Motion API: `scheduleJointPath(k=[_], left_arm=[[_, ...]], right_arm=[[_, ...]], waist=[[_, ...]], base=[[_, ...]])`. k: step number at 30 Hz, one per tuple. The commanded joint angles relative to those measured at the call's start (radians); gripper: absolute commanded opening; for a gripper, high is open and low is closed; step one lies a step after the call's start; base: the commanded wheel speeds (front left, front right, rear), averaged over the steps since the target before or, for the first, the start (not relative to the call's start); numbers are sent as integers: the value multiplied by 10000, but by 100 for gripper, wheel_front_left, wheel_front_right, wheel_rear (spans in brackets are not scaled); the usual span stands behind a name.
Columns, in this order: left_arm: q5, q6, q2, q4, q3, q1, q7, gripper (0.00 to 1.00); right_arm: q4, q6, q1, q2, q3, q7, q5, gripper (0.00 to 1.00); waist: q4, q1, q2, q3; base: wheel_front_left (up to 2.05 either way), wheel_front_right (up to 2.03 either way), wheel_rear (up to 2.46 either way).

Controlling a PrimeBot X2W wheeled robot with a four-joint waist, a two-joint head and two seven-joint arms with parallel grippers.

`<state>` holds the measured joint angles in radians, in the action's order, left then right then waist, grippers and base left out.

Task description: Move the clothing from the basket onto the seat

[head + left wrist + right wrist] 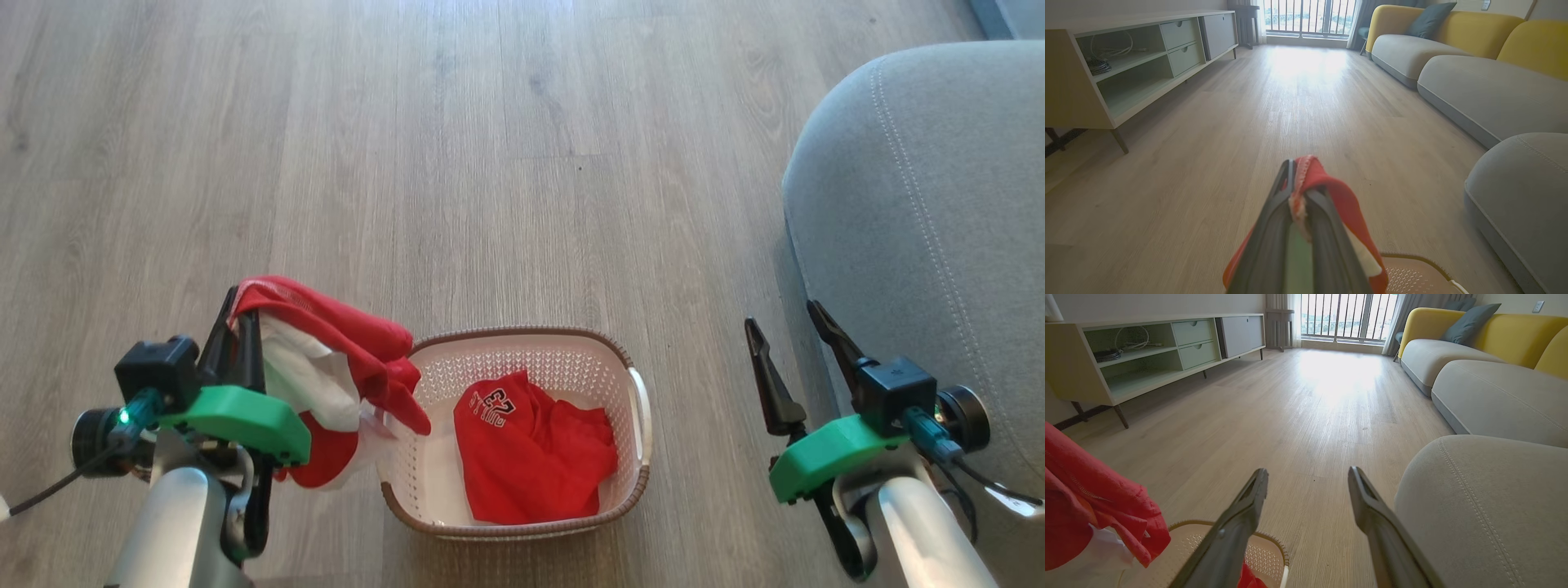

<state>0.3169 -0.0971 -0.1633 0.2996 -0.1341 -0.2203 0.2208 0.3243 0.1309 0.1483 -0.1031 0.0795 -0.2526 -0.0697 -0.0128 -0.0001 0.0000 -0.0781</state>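
Note:
A red garment with white panels (326,359) hangs from my left gripper (233,302), which is shut on it, lifted just left of the basket (629,371). In the left wrist view the red cloth (1331,192) is pinched between the closed fingers of the left gripper (1296,171). A second red garment with white lettering (531,449) lies inside the cream basket on the floor. My right gripper (788,318) is open and empty, right of the basket and beside the grey seat (922,188). The right wrist view has the hanging garment (1094,498), the basket rim (1267,539) and the seat (1486,506).
Wooden floor (490,163) stretches ahead. A low pale cabinet (1106,69) stands along the left wall. Grey and yellow sofa sections (1486,81) line the right side, with a balcony door (1347,316) at the far end.

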Motion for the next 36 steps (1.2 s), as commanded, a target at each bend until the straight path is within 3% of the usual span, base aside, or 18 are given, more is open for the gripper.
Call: scheduleJointPath(k=[1,10,24,36], left_arm=[[22,-57,-296,-475,271,-289,27,0],[8,258,-156,-1092,-234,-485,-33,0],[-173,946,466,-2236,-1933,-646,-590,0],[118,1739,826,-2693,-3459,-726,-825,0]], right_arm=[[-298,-2,139,-176,274,-92,79,100],[-280,-2,516,-319,1158,-92,-40,100],[-123,-2,2423,-706,5435,-92,-1527,100],[531,-2,3749,-881,7526,-92,-2805,100]], waist=[[4,1,0,12],[3,1,0,57],[6,1,0,226],[301,1,0,244]], base=[[0,0,0],[0,0,0],[0,0,0],[0,0,0]])
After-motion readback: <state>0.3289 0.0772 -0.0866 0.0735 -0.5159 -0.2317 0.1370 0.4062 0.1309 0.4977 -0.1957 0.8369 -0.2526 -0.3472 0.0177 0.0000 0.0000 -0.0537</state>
